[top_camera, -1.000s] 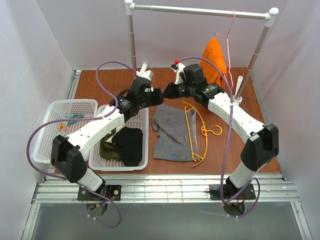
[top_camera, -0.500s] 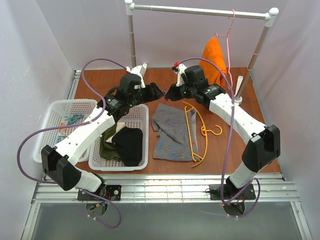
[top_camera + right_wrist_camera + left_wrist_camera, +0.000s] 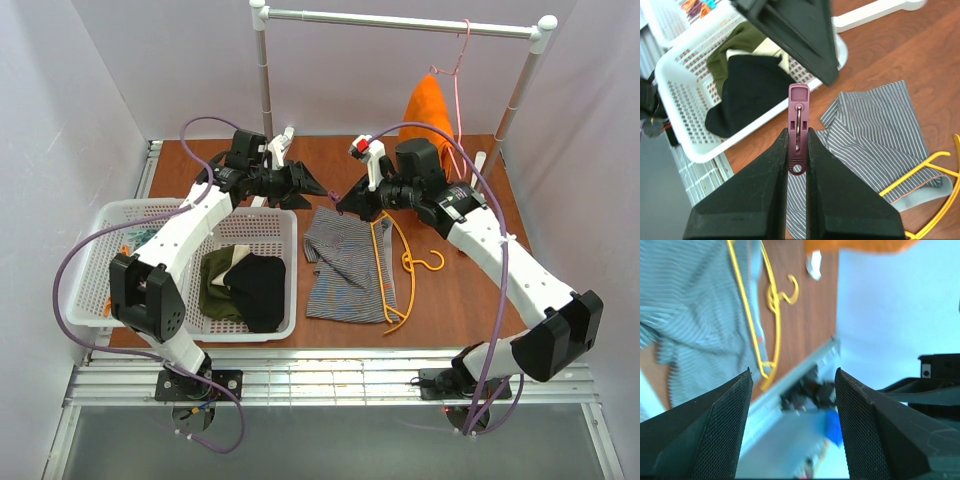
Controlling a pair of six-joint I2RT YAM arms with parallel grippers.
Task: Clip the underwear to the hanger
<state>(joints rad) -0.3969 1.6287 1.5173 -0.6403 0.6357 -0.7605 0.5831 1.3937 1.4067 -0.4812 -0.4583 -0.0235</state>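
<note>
While the right gripper (image 3: pixel 798 142) pinches a maroon clothespin (image 3: pixel 798 102) by its lower end, the spring and square head stand clear above the fingertips. The left gripper (image 3: pixel 792 390) has its jaws spread, nothing between them.

Top view:
- The two grippers face each other, tips near but apart, just above the 12 o'clock edge of the underwear (image 3: pixel 345 262).
- The underwear lies flat near the centre of the brown table (image 3: pixel 440 310). It is grey with fine stripes, waistband on its 3 o'clock side.
- The hanger (image 3: pixel 408 262), yellow plastic, lies flat on the table. Its thin frame runs across the waistband side of the garment, and its hook points to 3 o'clock onto bare wood.
- At 9 o'clock of the underwear is a white basket (image 3: pixel 292 270) holding black and olive-green clothes.
- Further out at 9 o'clock is a second white basket (image 3: pixel 110 215) with a few small coloured clips. I cannot tell how many.
- At 1 o'clock an orange cloth (image 3: pixel 428 110) hangs on a pink wire hanger (image 3: pixel 458 60) from the white rail (image 3: pixel 400 22).

Right wrist view: one black finger of the left gripper sits just beyond the clothespin's head, not touching it. The striped garment and a corner of the yellow frame lie below.

Left wrist view: blurred. The garment and the yellow frame are visible beyond the spread fingers.
</note>
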